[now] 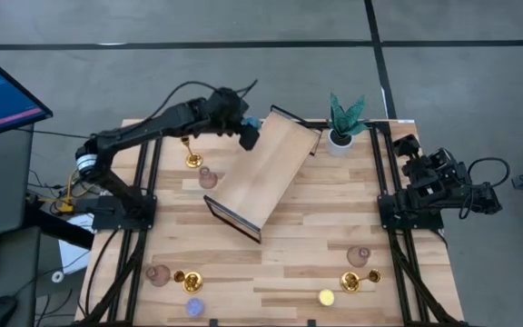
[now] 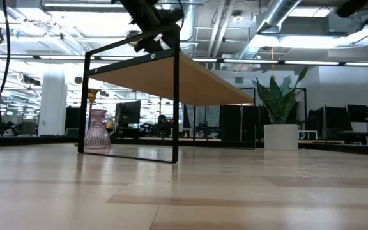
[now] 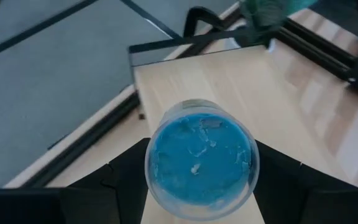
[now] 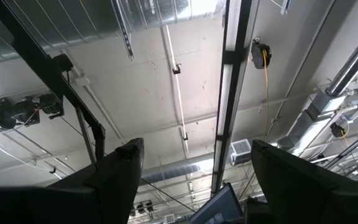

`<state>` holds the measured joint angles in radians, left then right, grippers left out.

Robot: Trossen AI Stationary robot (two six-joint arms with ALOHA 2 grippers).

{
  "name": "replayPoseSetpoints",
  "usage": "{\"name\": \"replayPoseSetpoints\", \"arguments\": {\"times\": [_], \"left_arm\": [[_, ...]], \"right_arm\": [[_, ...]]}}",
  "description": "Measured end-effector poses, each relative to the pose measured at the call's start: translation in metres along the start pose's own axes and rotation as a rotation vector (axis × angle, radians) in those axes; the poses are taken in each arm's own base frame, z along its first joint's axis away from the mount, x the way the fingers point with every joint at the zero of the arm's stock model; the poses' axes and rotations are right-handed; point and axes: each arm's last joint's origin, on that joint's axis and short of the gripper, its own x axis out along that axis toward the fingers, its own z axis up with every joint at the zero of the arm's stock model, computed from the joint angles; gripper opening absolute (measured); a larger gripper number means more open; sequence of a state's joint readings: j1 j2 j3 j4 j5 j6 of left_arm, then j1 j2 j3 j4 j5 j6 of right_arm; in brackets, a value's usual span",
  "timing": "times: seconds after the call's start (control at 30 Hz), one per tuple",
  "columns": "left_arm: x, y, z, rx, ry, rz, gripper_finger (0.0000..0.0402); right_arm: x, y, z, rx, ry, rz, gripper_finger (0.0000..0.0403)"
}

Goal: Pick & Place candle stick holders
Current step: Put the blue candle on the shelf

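My left gripper (image 1: 251, 130) is shut on a small round candle stick holder (image 3: 201, 158) of clear glass filled with blue. It hangs over the far left corner of a wooden shelf (image 1: 266, 173) on a black frame. A gold holder (image 1: 193, 162) and a pink one (image 1: 209, 177) stand on the table left of the shelf. More stand along the near edge: pink (image 1: 159, 274), gold (image 1: 187, 280) and violet-blue (image 1: 193, 309) at the left, pink (image 1: 359, 257), gold (image 1: 352, 282) and yellow (image 1: 326, 297) at the right. My right gripper (image 4: 194, 180) is open, parked at the right edge and pointing up. My left gripper pinches the blue holder by its round side wall (image 3: 153, 168), one finger (image 3: 126, 171) on either side. The fingers slant down from the table's far left. The holder is lifted clear above the shelf's top, its blue-filled top toward the wrist camera.
A green plant in a white pot (image 1: 341, 127) stands at the far edge, right of the shelf. The shelf lies slantwise across the table's middle, standing on thin black legs (image 2: 175, 108). Bare wood lies between the shelf and the near row of holders.
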<state>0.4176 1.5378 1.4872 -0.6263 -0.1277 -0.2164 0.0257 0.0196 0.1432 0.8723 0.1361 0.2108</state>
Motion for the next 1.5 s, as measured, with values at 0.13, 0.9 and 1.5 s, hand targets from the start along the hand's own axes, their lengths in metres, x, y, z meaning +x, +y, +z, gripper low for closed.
{"name": "replayPoseSetpoints", "arguments": {"times": [0.13,0.9,1.5], "left_arm": [[0.006,0.009,0.002,-0.016,-0.001,0.018,0.0230],[0.068,-0.002,0.035,0.055,0.190,0.045,0.0230],[0.083,-0.009,0.022,0.076,0.271,0.047,0.0230]], "right_arm": [[0.000,0.000,0.000,0.000,0.000,0.000,0.0286],[0.000,-0.001,0.000,-0.001,0.000,-0.023,0.0286],[0.000,-0.001,0.000,-0.001,0.001,-0.023,0.0286]]}}
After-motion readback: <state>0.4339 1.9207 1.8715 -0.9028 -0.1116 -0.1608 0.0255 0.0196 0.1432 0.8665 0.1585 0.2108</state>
